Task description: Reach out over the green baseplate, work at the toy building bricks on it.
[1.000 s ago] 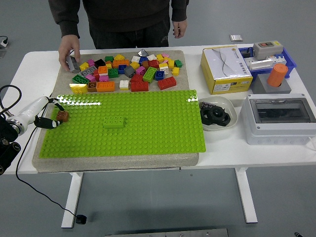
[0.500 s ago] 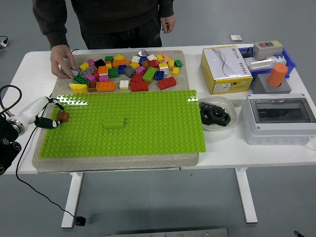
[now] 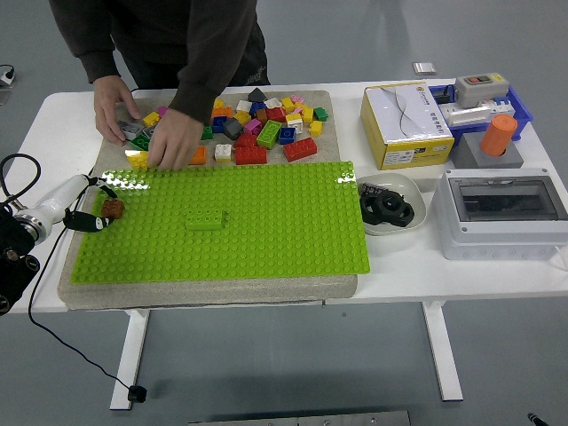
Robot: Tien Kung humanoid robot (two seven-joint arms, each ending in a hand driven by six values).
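Observation:
A green baseplate (image 3: 266, 222) lies on a grey mat in the middle of the table. One green brick (image 3: 205, 219) is stuck on it left of centre. My left hand (image 3: 89, 213) is at the plate's left edge, shut on a brown brick (image 3: 112, 209). A pile of loose coloured bricks (image 3: 266, 124) lies on the mat behind the plate. A person leans over from the far side, one hand (image 3: 174, 142) on the bricks at the pile's left, the other hand (image 3: 114, 106) further left on the mat. My right hand is not in view.
A yellow and white box (image 3: 404, 122), a white bowl with black parts (image 3: 388, 205), a grey electrical enclosure (image 3: 501, 213), a blue tray and an orange cylinder (image 3: 499, 135) on a grey block stand at the right. A black cable (image 3: 18, 191) loops at the left edge.
The person has leaned in over the table and brought a second hand down onto the left of the brick pile. My left hand and the brown brick have not moved.

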